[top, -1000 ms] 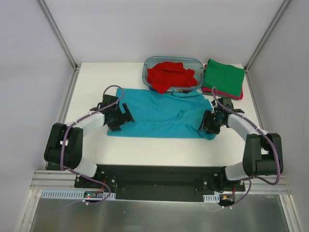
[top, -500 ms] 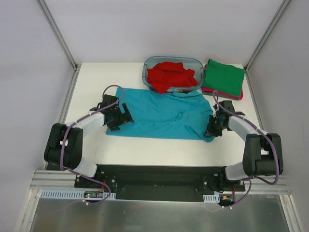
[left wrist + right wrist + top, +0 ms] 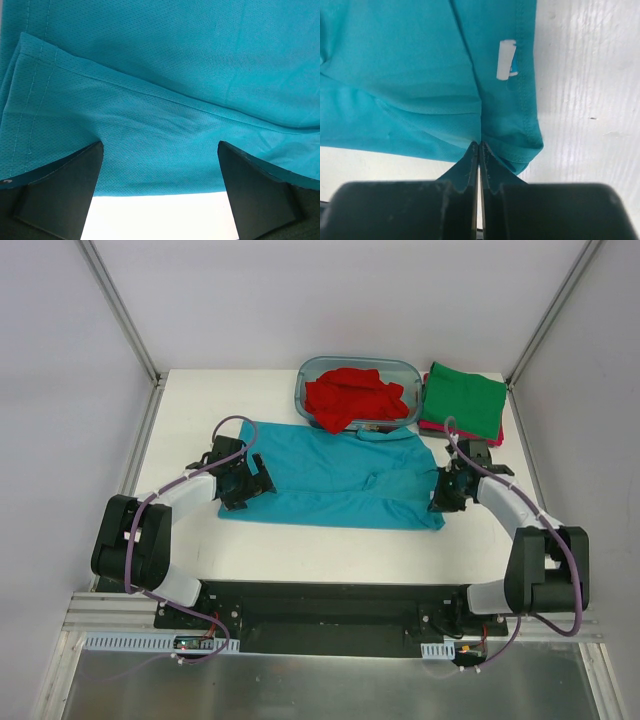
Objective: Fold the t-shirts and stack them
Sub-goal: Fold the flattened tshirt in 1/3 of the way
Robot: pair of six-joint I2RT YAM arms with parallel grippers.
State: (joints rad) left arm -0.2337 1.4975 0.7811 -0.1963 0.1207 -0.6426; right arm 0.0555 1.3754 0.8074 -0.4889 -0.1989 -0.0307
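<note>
A teal-blue t-shirt (image 3: 330,480) lies spread flat across the middle of the table. My left gripper (image 3: 254,480) is at its left edge, open, its fingers straddling the hem (image 3: 150,175) with cloth between them but not pinched. My right gripper (image 3: 441,500) is at the shirt's right edge and is shut on a fold of teal cloth (image 3: 479,144), close to a small white label (image 3: 506,59). A red t-shirt (image 3: 352,395) lies crumpled in the tub. At the back right, a folded green t-shirt (image 3: 462,398) rests on a folded magenta one (image 3: 458,433).
The clear blue-tinted plastic tub (image 3: 400,364) stands at the back centre, just behind the teal shirt. Metal frame posts rise at the table's back corners. Bare white table (image 3: 330,545) runs between the teal shirt and the arm bases.
My right gripper has closed on the teal shirt's right edge and drawn it to the right and slightly back, flattening the bunched corner. The left arm has not moved.
</note>
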